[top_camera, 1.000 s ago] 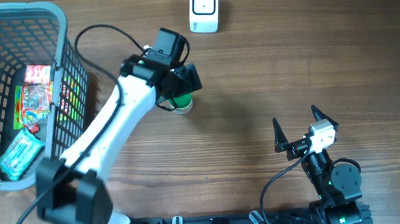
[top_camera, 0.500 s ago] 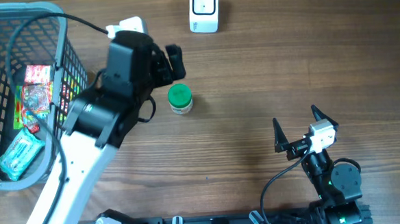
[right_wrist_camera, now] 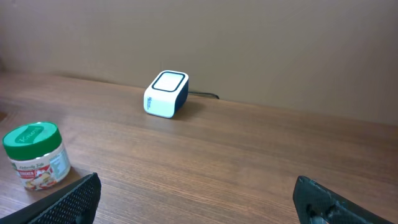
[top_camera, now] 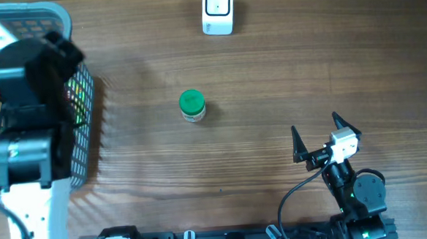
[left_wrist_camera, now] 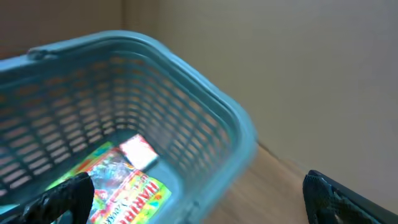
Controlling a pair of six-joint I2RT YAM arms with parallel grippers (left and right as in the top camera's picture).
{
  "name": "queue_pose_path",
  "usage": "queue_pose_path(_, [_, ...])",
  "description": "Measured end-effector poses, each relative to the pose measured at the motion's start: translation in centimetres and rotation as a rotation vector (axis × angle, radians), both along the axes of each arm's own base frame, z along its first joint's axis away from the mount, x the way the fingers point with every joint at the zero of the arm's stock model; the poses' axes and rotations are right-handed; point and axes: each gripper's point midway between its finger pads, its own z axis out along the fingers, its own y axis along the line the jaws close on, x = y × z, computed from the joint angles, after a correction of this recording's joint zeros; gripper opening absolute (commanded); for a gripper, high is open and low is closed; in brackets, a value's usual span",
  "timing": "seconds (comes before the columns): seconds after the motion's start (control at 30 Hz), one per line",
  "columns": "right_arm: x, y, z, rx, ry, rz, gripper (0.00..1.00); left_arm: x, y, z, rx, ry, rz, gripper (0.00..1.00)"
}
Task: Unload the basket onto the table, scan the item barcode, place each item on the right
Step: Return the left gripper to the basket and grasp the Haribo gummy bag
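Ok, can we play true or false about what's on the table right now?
1. The small jar with the green lid stands upright on the wooden table. True.
2. The left gripper is holding the jar. False: it is open and empty, over the blue plastic basket, well away from the jar.
3. The white box-shaped scanner sits inside the basket. False: it sits on the table at the far edge, beyond the jar.
4. A colourful sweets packet lies in the basket. True.
5. The right gripper is open and holds nothing. True.
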Motion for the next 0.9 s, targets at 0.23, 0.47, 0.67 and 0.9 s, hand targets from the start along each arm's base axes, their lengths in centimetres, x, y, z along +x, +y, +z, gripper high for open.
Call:
queue_pose_path(0.23, [0.0,0.0,0.0,0.000,0.000,0.000,1.00,-4.7,11.0,-5.7,-0.334,0.034,0.392,1.00])
queue_pose_path(0.47, [0.0,0.0,0.0,0.000,0.000,0.000,1.00,-1.3,13.7,-16.7,-0.492,0.295,0.467,1.00])
queue_pose_path(0.67, [0.0,0.0,0.0,0.000,0.000,0.000,1.00,0.6,13.3,-26.9,-0.709,0.454,0.557,1.00])
queue_pose_path(0.9, [0.0,0.0,0.0,0.000,0.000,0.000,1.00,1.5,12.4,-33.0,-0.812,0.557,0.559,1.00])
